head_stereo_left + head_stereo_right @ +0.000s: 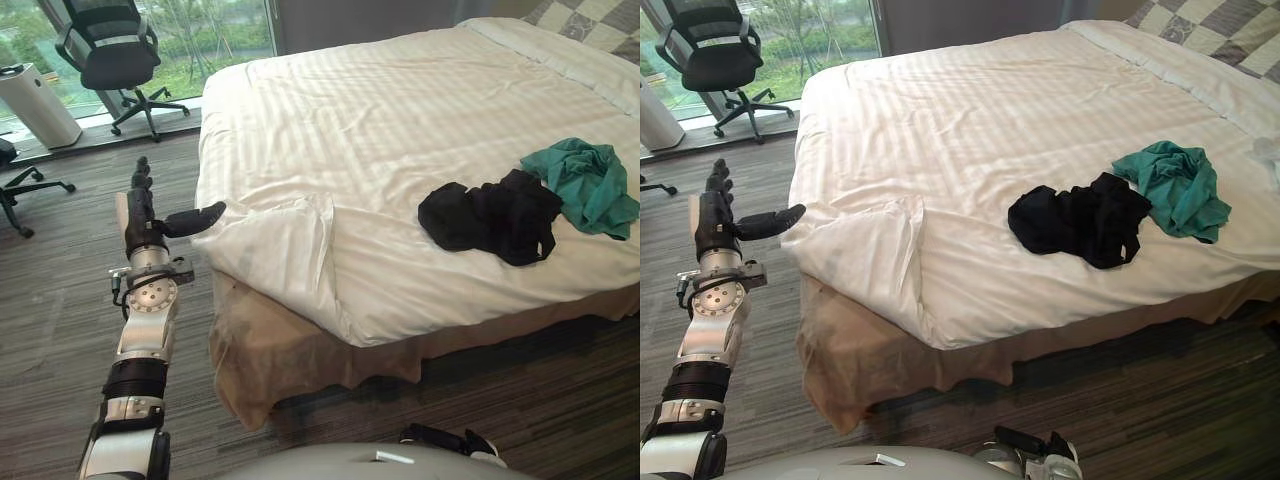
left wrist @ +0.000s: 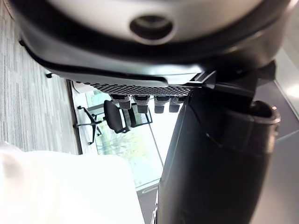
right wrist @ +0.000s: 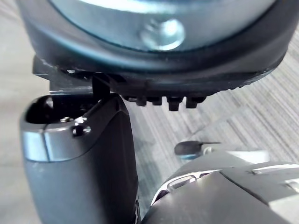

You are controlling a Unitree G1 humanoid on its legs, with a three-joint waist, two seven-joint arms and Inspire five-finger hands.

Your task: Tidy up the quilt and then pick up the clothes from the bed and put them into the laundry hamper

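A white striped quilt (image 1: 400, 110) covers the bed, with its near-left corner (image 1: 285, 245) folded over and hanging off the edge. A black garment (image 1: 490, 218) lies crumpled on the quilt at the near right, and a teal garment (image 1: 585, 185) touches its far side. My left hand (image 1: 140, 215) is raised beside the bed's left corner, open, fingers pointing up, with the thumb (image 1: 195, 220) reaching toward the folded corner and holding nothing. My right hand (image 3: 79, 163) hangs over the floor with straight fingers and is empty.
A beige bed skirt (image 1: 280, 350) hangs below the quilt at the near corner. A black office chair (image 1: 115, 50) and a white cylindrical appliance (image 1: 35, 100) stand by the window at the far left. Another chair base (image 1: 20, 190) sits on the grey carpet at left.
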